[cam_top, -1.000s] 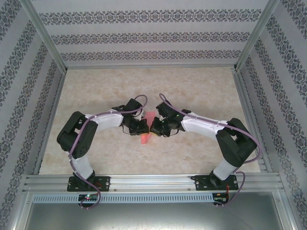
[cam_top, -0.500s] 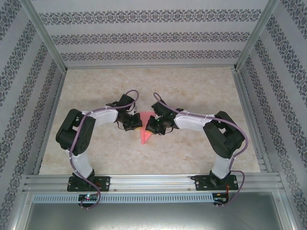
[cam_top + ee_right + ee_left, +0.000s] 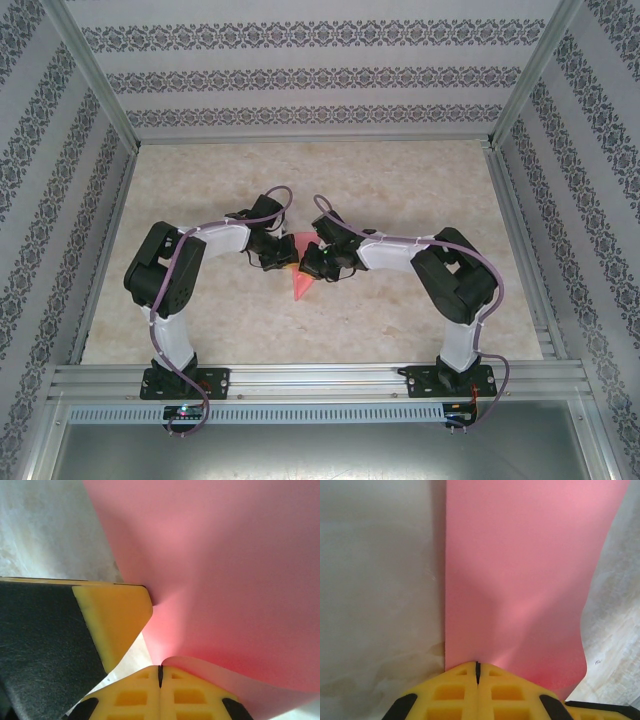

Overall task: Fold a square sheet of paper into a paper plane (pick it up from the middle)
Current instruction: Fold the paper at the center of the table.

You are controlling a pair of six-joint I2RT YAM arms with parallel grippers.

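Holding the pink paper (image 3: 301, 286) from two sides, the grippers are seen close together over the middle of the table (image 3: 420, 190). The left gripper (image 3: 282, 258) is clenched on the paper. In its wrist view the yellow fingertips (image 3: 460, 677) are pressed tight together, and the paper (image 3: 515, 570) comes straight out from the line between them. The right gripper (image 3: 313, 262) is clenched on the paper too. In its wrist view the paper (image 3: 225, 570) curls up out of the shut tips (image 3: 160, 669), and a yellow finger of the left gripper (image 3: 117, 617) is seen just beside it, pressed against the sheet.

The paper is held between the two grippers. A pointed end sticks out toward the near side, and a small bit shows on the far side. Whether it rests on the table cannot be told.

It seems the paper is pinched on both sides so that it is kept from slipping and bending away. This way a fold can probably be made or pressed flat along the middle. The grippers are kept very near each other, likely because the folded paper is now narrow.

Compared with one second ago, both grippers have been moved a little to the left and toward the far side. The right arm's elbow has been pulled in toward the middle, and the right gripper has been lowered a bit. The paper has stayed nearly in place, and a little more of it is now seen between the grippers.
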